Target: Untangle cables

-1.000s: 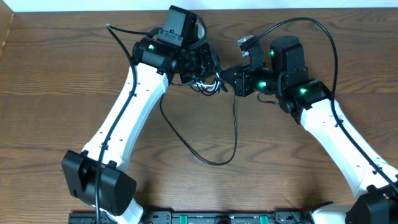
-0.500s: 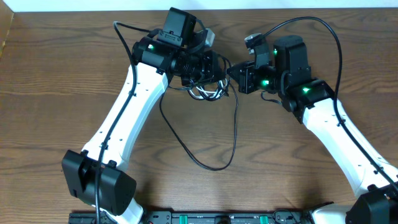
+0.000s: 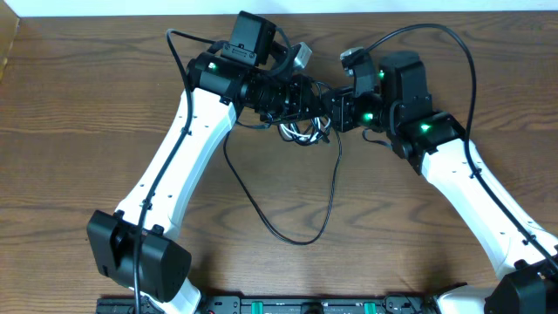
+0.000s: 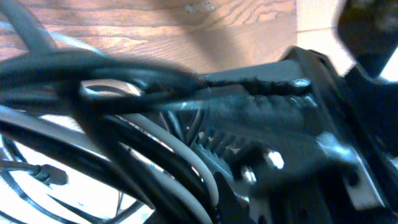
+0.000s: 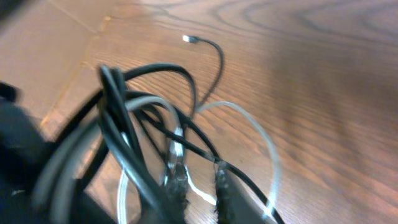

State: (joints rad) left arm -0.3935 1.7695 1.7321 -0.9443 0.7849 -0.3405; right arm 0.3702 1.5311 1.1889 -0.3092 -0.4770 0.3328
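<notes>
**At the far side of the table point(image 3: 78, 113): left gripper point(image 3: 307, 94) and right gripper point(image 3: 338, 110) both clamped on the cables point(image 3: 301, 131)**

The two grippers meet almost tip to tip, each with its jaws closed on strands of the tangle. In the right wrist view the fingertips point(image 5: 177, 186) stand close together, with a white cord and a thin black one passing between them. The left wrist view is blurred, and black and white cords crowd it close to the lens. Just below the grippers, short white and black loops bunch into a knot. One long black cord leaves the knot and sweeps in a wide loop over the wood toward the near edge. Another thin black end with a small plug point(image 5: 189, 38) sticks out from the knot, up off the wood.
</notes>
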